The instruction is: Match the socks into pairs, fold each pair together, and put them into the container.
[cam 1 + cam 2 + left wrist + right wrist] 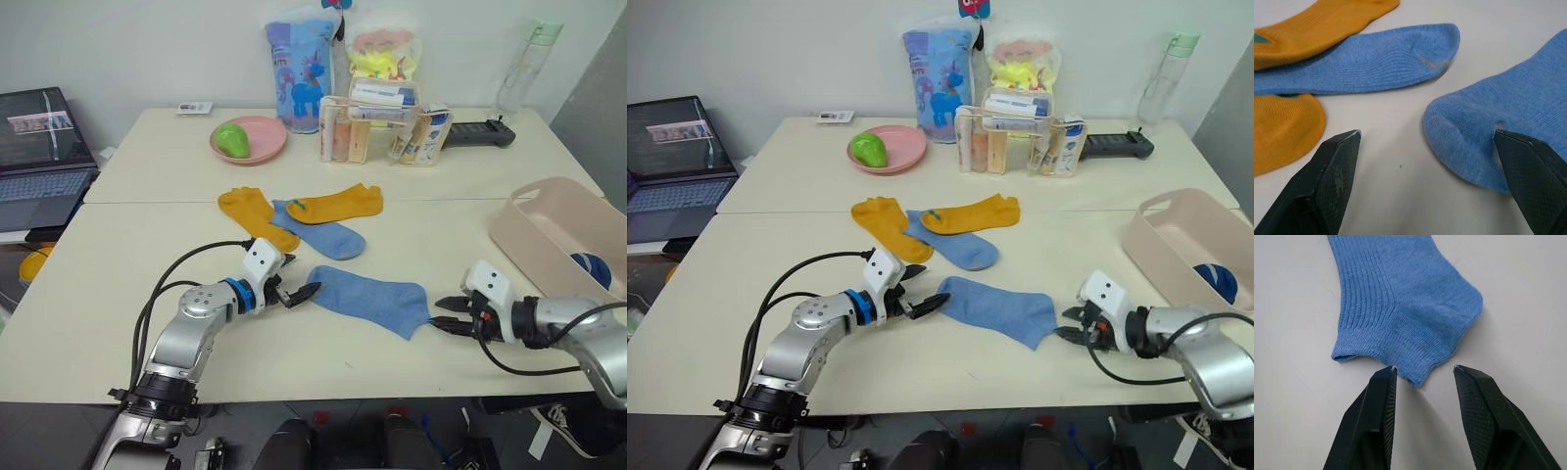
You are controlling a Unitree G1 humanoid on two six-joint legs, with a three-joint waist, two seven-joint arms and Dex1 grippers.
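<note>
1. The nearer light blue knit ankle sock lay flat on the pale beige table, toe toward our left gripper and cuff toward our right gripper.
2. Behind it lay its light blue partner, overlapped by one mustard yellow sock and lying over another. The pink-beige plastic bin stood at the table's right edge, well apart, with something dark blue inside; we could not tell what it was.
3. We judged a few risks: a finger tip could slide under the thin knit or pinch only one layer, so the sock would sag or slip when lifted. If the two ends rose unevenly, the fabric could twist. A drag toward the pile might snag the overlapped socks.
4. Our left arm reached low across the table, its jaws spread wide at the toe, one finger touching the fabric's edge, holding nothing.
5. Our right arm came in low from the right, jaws moderately parted just short of the cuff, also holding nothing.
</note>
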